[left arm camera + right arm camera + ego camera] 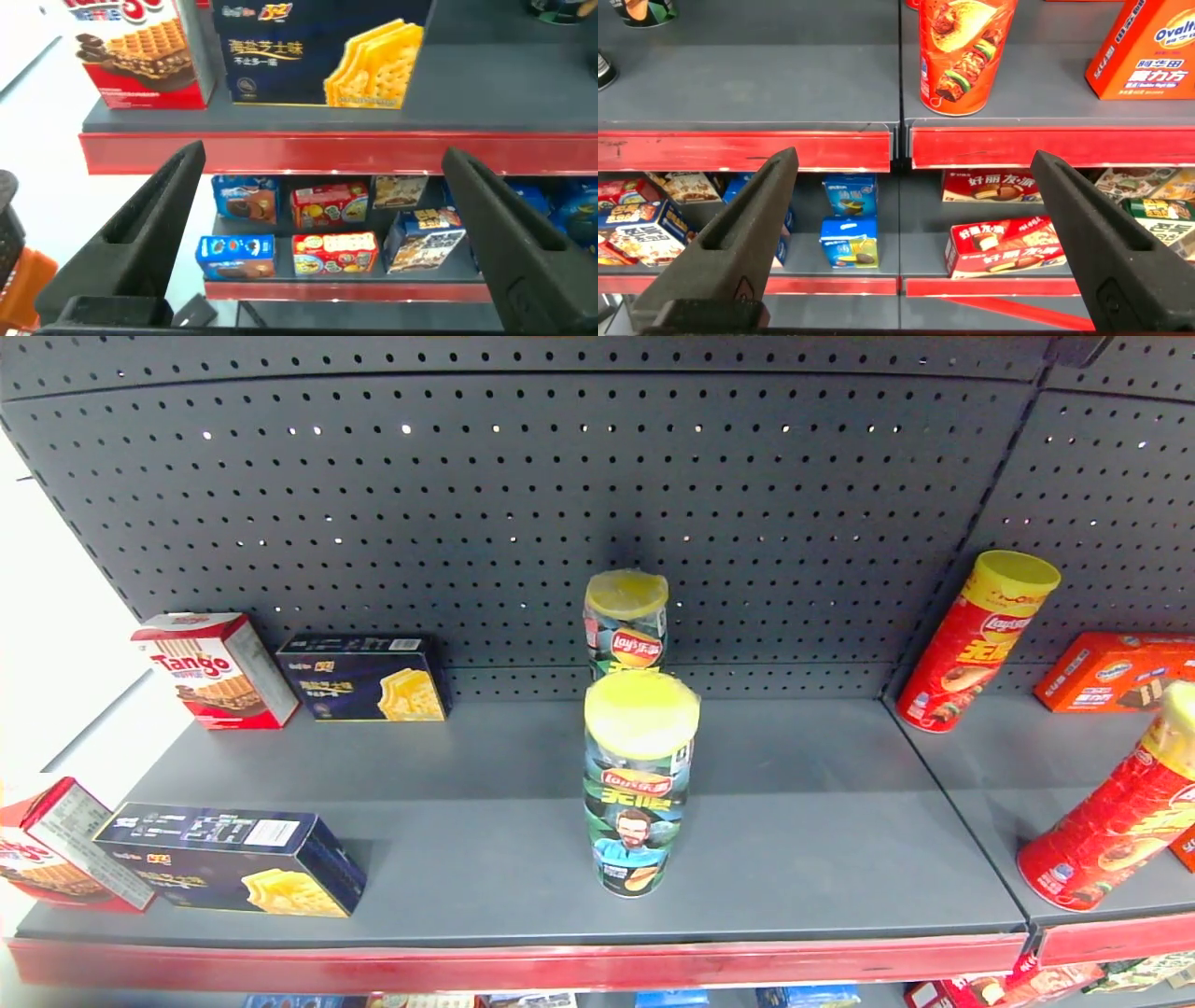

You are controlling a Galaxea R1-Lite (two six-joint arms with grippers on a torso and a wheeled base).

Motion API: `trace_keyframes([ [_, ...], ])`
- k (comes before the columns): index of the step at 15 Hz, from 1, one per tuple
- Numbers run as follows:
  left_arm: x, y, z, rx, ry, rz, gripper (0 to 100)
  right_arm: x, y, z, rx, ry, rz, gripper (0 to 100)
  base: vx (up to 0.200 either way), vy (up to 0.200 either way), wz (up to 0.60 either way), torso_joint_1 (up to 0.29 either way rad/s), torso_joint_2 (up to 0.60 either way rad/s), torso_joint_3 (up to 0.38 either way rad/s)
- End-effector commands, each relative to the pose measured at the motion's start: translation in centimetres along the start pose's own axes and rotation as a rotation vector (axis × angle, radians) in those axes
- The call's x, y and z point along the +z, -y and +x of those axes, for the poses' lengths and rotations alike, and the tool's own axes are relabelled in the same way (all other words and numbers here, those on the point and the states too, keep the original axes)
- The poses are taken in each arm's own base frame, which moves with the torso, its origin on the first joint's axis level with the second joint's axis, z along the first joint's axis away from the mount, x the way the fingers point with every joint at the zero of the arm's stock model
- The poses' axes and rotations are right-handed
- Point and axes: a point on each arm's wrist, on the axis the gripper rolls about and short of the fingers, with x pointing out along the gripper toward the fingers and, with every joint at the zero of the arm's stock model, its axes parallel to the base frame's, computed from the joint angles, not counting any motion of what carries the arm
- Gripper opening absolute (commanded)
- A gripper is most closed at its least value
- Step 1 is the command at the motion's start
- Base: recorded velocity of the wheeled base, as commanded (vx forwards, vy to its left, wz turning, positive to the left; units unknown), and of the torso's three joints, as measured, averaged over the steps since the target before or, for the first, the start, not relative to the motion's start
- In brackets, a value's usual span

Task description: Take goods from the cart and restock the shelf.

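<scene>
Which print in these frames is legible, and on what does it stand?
"Tango": red-and-white wafer box.
"Lay's": rear green crisp tube, front green crisp tube, red crisp tube.
"Oval", cut off at the edge: orange box.
Dark blue cracker box, lower-shelf packs: some Chinese print legible in the wrist views.

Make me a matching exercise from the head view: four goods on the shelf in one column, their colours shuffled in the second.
Things
1. front middle can
2. back left corner box
3. far right back box
4. rear can, right section

Colours
a. orange
b. red body, yellow lid
c. red and white
d. green body, yellow lid

Pairs: 1-d, 2-c, 3-a, 4-b
</scene>
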Motion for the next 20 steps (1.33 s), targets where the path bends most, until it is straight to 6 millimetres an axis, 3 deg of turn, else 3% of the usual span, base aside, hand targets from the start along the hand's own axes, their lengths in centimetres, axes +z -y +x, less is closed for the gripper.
trace_keyframes([
  [1, -0.03, 0.00, -0.01, 0.000, 0.000, 0.000, 100, 0.01, 0.00, 0.02, 0.000, -0.002, 0.000, 100, 0.000, 0.000, 0.00, 0.000, 0.00, 0.000],
  [20, -0.01, 0.01, -0.01, 0.000, 0.001, -0.003, 100, 0.01, 0.00, 0.02, -0.001, -0.002, 0.000, 100, -0.011, 0.000, 0.00, 0.000, 0.00, 0.000],
])
